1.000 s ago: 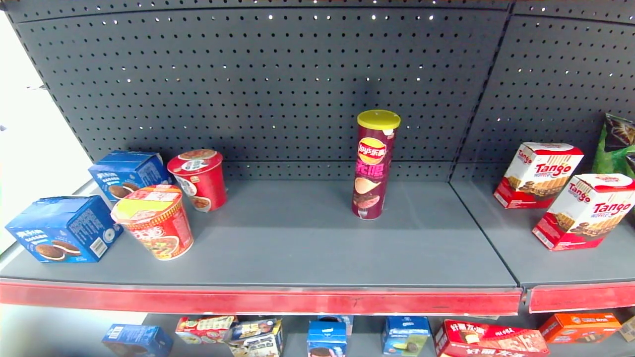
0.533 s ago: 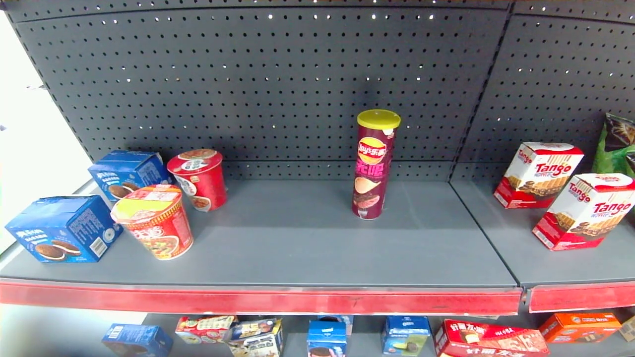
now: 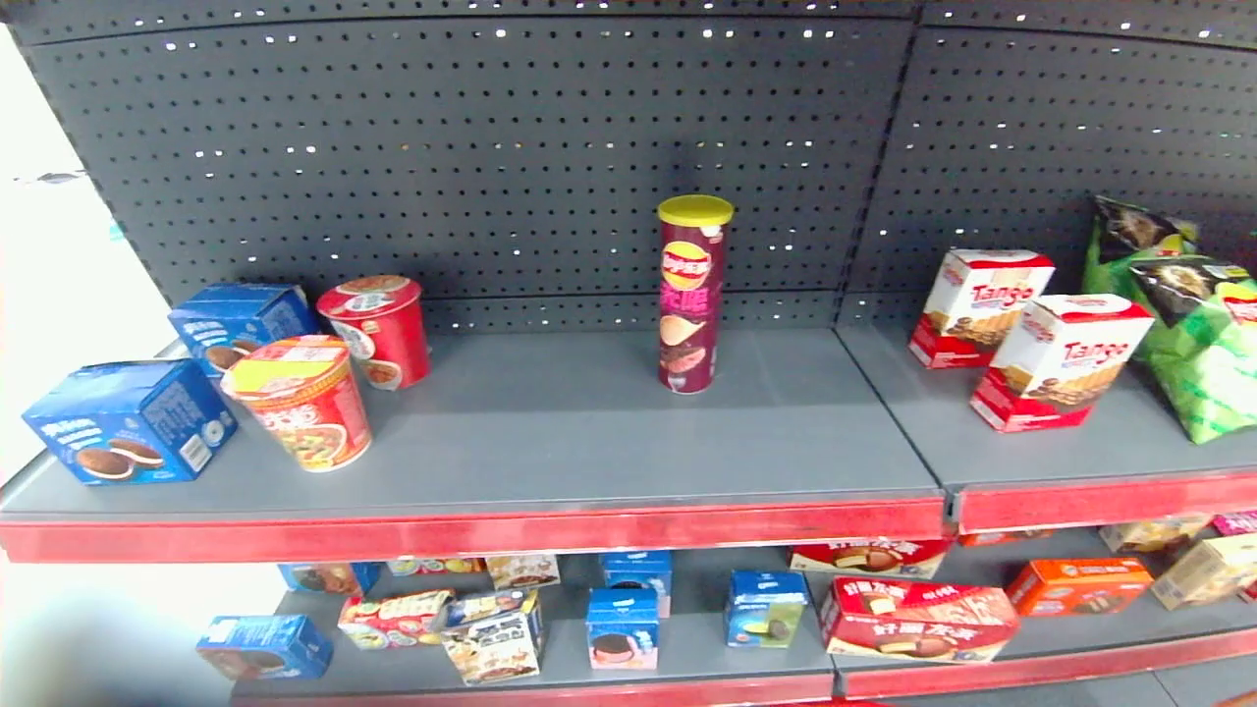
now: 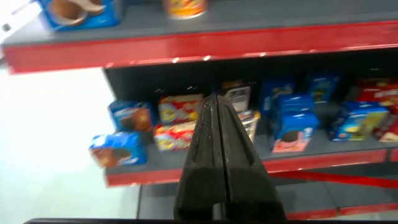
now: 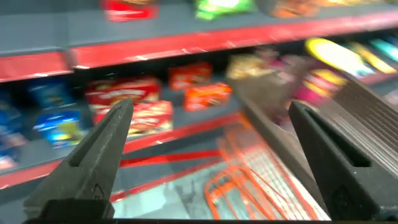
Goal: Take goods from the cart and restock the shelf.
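Black fingers of the left tool (image 4: 216,106) are pressed flat together, clenched with nothing between them. Beyond it, the lower shelf (image 4: 186,171) is seen, where a blue box (image 4: 118,149) lies near the open end and other small boxes are lined up further along.

The right tool (image 5: 211,106) is released, with its two fingers spread wide and nothing held. Below and beyond it, the orange wire of the cart (image 5: 249,180) is made out, though it is blurred and what lies in it cannot be told.

On the shelf (image 3: 589,432) in the head view, a tall chip can (image 3: 692,295) with a yellow lid is stood upright near the back panel, well apart from everything else. Toward the robot's left, two red noodle cups (image 3: 300,403) are placed one behind the other, and two blue biscuit boxes (image 3: 133,432) are set just beside them at the shelf's end. Toward the robot's right, past the seam in the shelf, two red-and-white wafer boxes (image 3: 1061,363) are stood tilted, with green bags (image 3: 1193,353) leaning just beside them. Red edging strips (image 3: 471,535) are fixed along the shelf fronts.
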